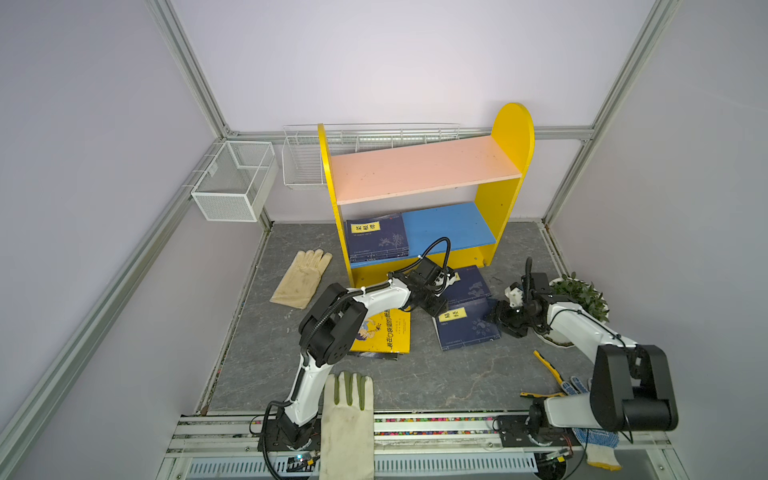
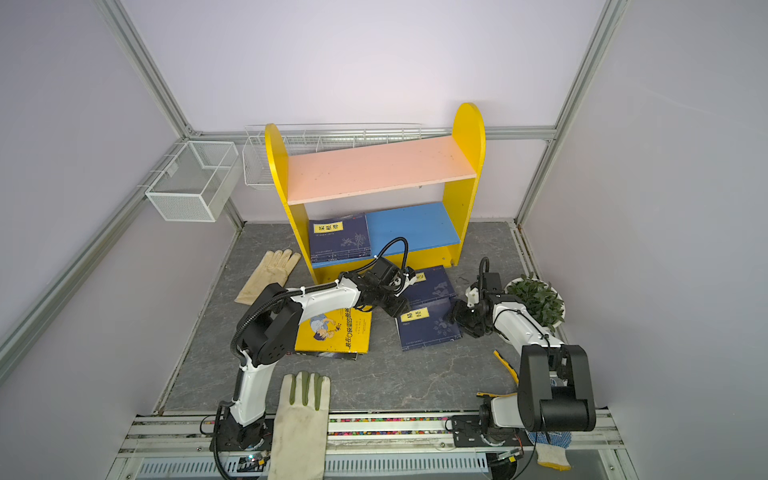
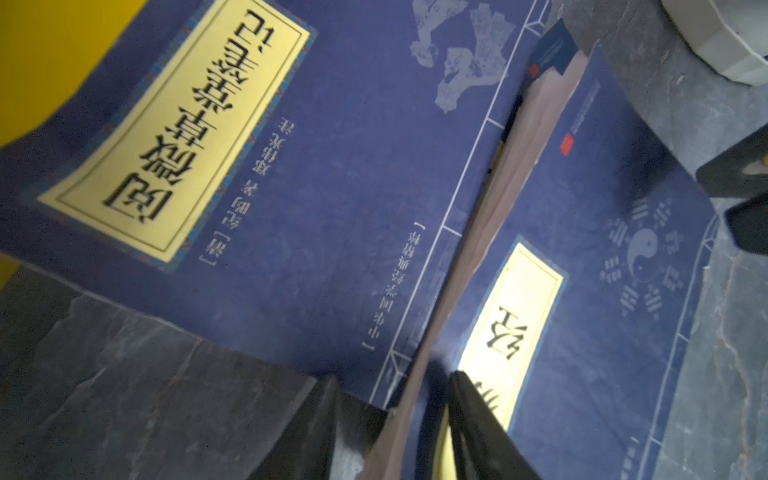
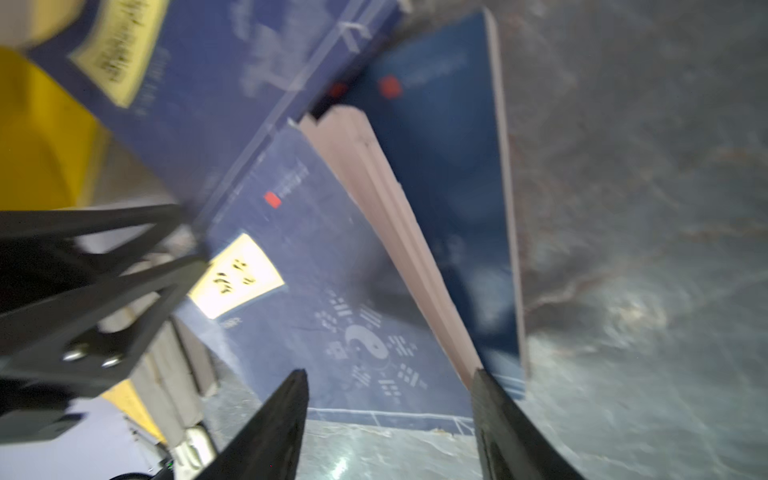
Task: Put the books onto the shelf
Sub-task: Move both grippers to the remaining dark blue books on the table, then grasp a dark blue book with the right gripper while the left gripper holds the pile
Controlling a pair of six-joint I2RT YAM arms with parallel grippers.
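left arm (image 1: 307, 386): rises from base at front, elbow bent high, white forearm reaches forward and toward middle. Wrist rolled; left gripper (image 1: 434, 308) points down and to right. In left wrist view two black fingers (image 3: 482, 428) show, narrow gap between; if they press, cannot tell.
right arm (image 1: 577, 328): black elbow joint near front, forearm stretches forward and to left, low. right gripper (image 1: 498, 318) points toward left gripper, near but apart. Jaws well apart in right wrist view.

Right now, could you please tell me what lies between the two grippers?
The nearer navy book lies between the left gripper and the right gripper, as both top views show.
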